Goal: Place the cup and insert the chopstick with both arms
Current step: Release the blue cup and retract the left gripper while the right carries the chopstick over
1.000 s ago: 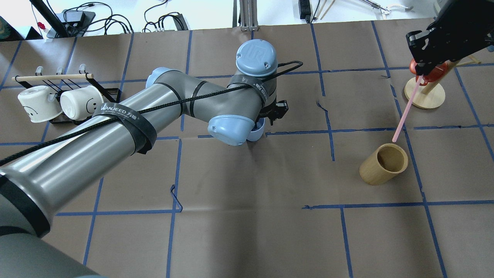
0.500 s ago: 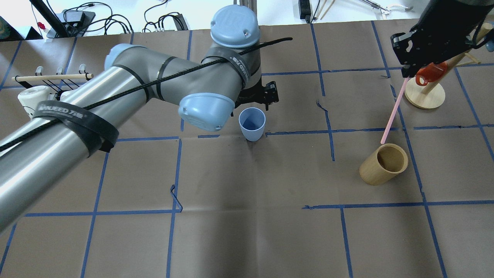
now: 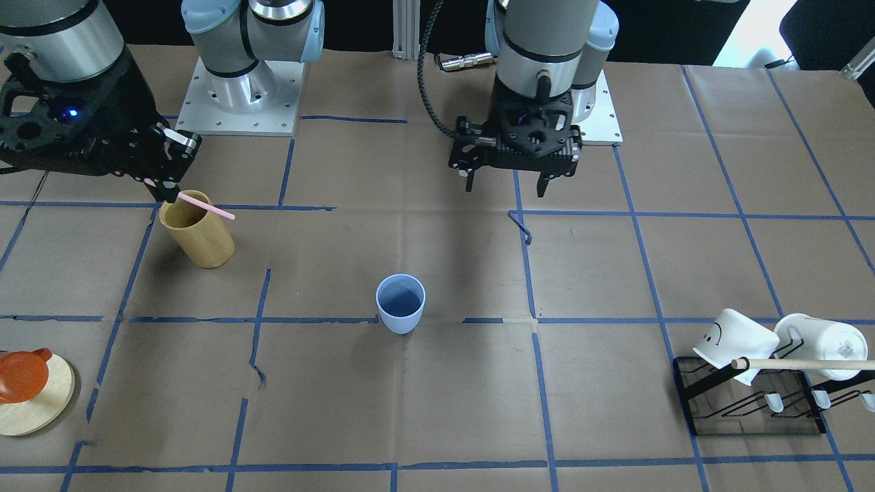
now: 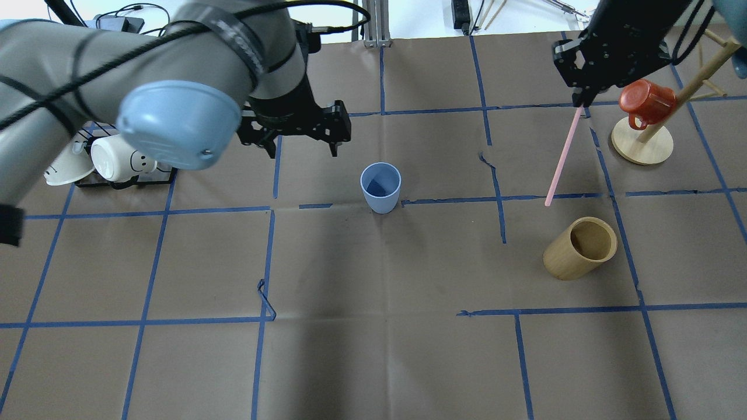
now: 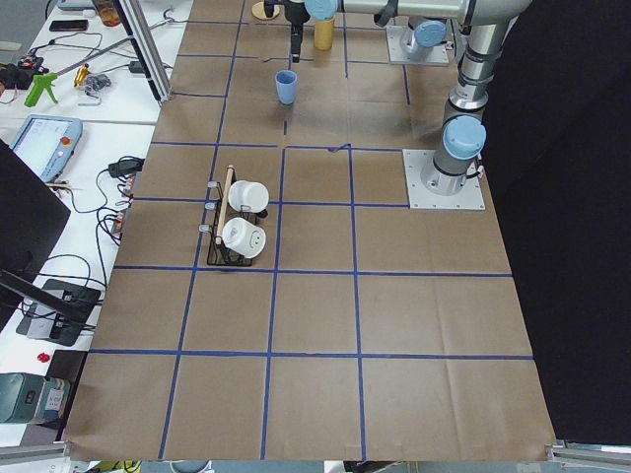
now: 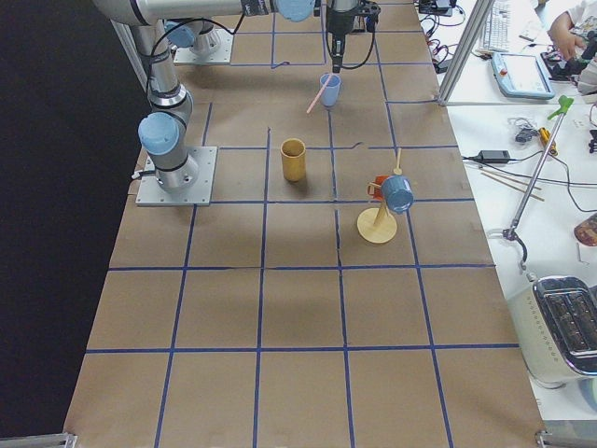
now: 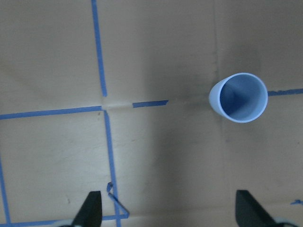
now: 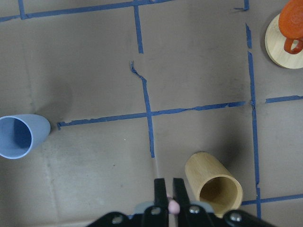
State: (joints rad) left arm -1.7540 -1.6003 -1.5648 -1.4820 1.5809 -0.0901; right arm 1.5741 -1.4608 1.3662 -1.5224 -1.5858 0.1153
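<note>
Overhead exterior: brown-papered table, blue tape grid, cup upright; cables beyond.

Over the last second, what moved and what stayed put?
The left claw backed off the blue cup toward the overhead view's left and hangs open, clear of it. The right claw, shut on the pink chopstick, carried it leftward, so its tip has left the rim of the bamboo cup and moved toward the blue cup. Both cups stayed where they were.
</note>
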